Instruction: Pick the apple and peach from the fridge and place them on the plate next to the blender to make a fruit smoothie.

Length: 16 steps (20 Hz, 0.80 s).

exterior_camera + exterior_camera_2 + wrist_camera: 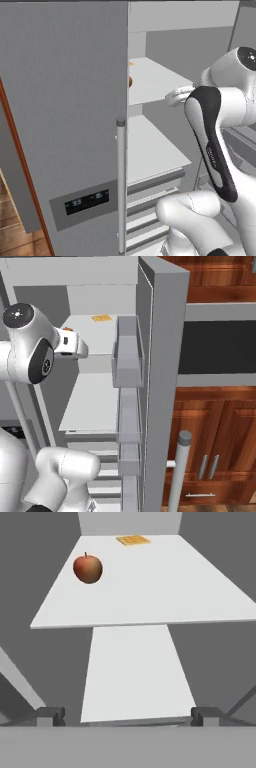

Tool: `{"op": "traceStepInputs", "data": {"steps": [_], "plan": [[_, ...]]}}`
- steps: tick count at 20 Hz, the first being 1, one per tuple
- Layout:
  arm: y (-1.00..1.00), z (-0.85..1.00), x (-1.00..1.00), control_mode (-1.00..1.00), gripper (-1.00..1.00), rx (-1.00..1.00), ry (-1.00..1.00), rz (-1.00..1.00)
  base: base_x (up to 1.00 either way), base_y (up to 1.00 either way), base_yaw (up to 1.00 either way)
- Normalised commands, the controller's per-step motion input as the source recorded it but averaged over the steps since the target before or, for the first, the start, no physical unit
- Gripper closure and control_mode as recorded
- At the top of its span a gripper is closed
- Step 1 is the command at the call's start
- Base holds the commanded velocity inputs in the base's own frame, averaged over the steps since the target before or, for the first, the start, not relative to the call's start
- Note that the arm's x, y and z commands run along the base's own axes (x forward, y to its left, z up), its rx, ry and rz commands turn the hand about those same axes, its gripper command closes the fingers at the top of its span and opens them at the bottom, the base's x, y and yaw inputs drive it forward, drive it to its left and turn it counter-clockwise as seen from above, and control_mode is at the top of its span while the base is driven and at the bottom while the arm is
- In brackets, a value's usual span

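Observation:
The fridge (65, 115) stands open, with its white shelves showing. One small round fruit lies on the upper shelf (165, 582) near that shelf's left side. It is red shading to orange-brown with a short stem, and I take it for the apple (88, 568). A sliver of the apple (130, 80) peeks past the door edge. My gripper (127, 717) is open and empty. It sits in front of the shelves, at about the upper shelf's level and well short of the fruit. The plate and the blender are out of view.
A flat orange-yellow item (133, 540) lies at the back of the upper shelf. The lower shelf (135, 672) is bare. Door bins (128, 361) line the open right door. The left door's bar handle (120, 185) and wooden cabinets (215, 441) stand close by.

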Motion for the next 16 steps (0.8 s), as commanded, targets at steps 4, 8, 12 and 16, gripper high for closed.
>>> {"op": "traceStepInputs", "data": {"steps": [4, 8, 12, 16], "plan": [[0.03, 0.0, 0.26, -1.0, -1.0, 0.0, 0.0, 0.1, 0.0, 0.0, 0.0], [0.0, -0.23, 0.85, -1.0, -1.0, 0.02, 0.0, 0.02, 0.0, 0.0, 0.0], [0.0, -0.11, 0.99, -1.0, -1.0, 0.07, 0.0, 0.04, 0.0, 0.0, 0.0], [0.0, -0.01, 0.97, -1.0, -1.0, 0.13, 0.0, 0.1, 0.0, 0.0, 0.0]]}}
